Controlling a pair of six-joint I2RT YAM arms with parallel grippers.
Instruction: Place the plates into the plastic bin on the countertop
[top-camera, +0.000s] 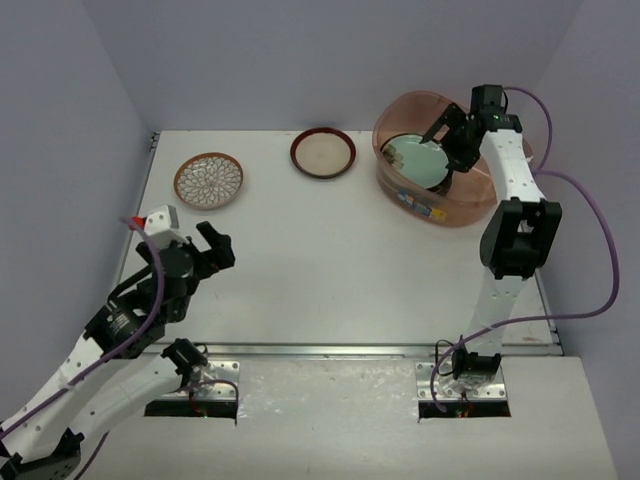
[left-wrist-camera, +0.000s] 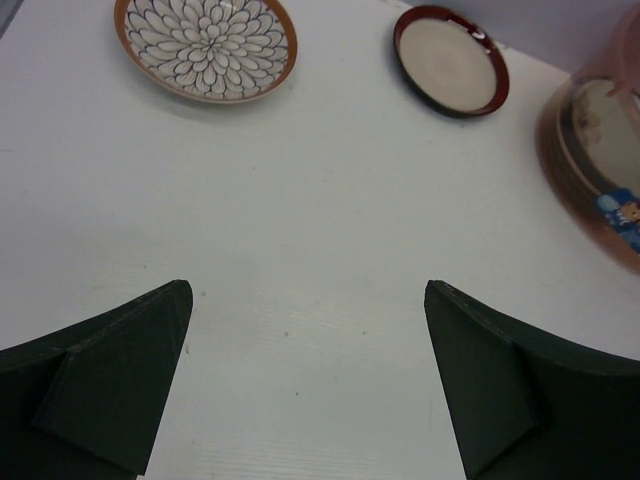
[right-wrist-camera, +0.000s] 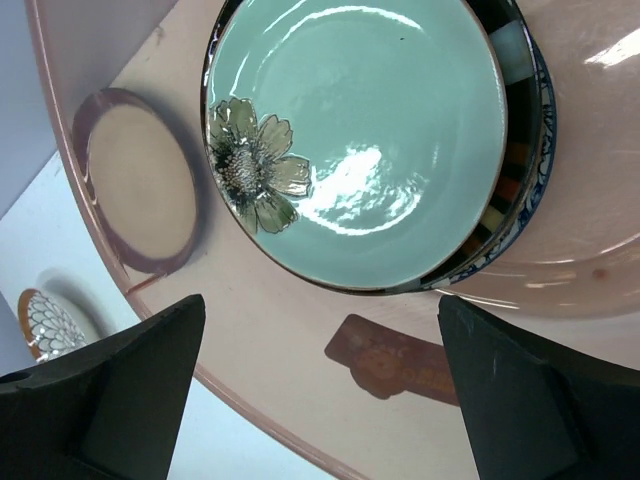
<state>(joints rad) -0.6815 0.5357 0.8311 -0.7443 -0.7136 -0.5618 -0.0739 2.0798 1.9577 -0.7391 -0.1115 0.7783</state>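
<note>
Mint green plate (right-wrist-camera: 380, 130) lies flat, face up, atop black-striped plate (right-wrist-camera: 518, 105) inside plastic bin (top-camera: 455, 212), far right on counter (top-camera: 330, 270). It is round, so no long axis; flower motif sits at one edge. Right tool (right-wrist-camera: 320, 305) hangs above it, fingers spread, empty. We see brown-white floral plate (top-camera: 209, 180) and dark-red rimmed plate (top-camera: 323, 153) flat along counter's far side. Left tool (left-wrist-camera: 308, 290) sits near-left, fingers spread wide, empty.

1. Top view looks down from above the near edge.
2. Left wrist view, low, faces the far edge.
3. Right wrist view is close above the far right corner; all share the plastic bin (right-wrist-camera: 280, 350).
</note>
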